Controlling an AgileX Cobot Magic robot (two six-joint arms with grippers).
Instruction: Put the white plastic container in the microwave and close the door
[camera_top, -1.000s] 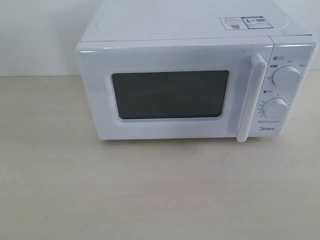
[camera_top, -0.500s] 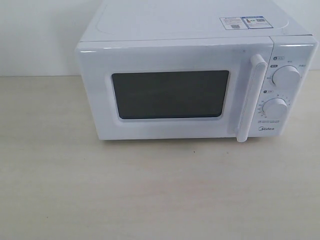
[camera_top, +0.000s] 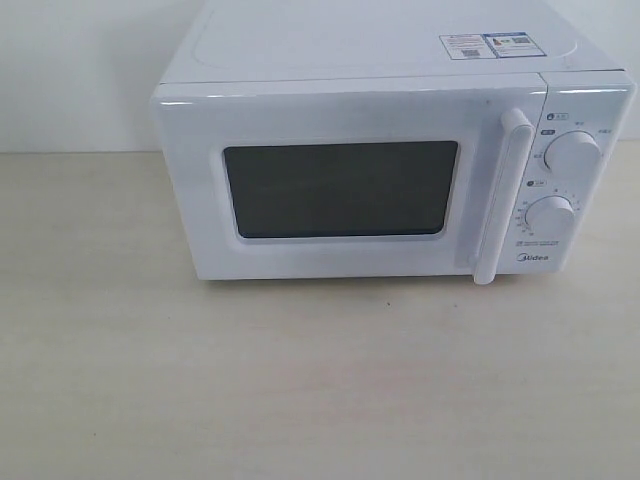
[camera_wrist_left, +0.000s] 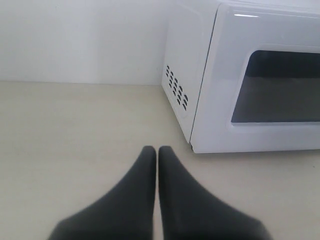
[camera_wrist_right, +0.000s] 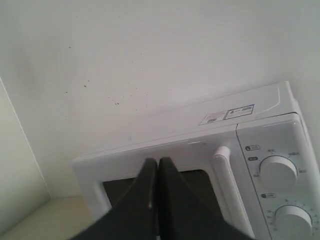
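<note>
The right gripper (camera_wrist_right: 158, 162), dark fingers (camera_wrist_right: 142, 202) pressed together (nothing between them), points at the microwave (camera_wrist_right: 185, 131), its door (camera_wrist_right: 117, 166) shut, beside the bar handle (camera_wrist_right: 227, 187) and two round knobs (camera_wrist_right: 278, 172).

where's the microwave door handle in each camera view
Exterior view: the handle stands upright between the dark window and the upper knob.
Left wrist view: not in it; the picture cuts off partway across the dark window.
Right wrist view: the handle runs between the dark window and the upper knob.
Shared landmark: the dark window, seen in all three.
</note>
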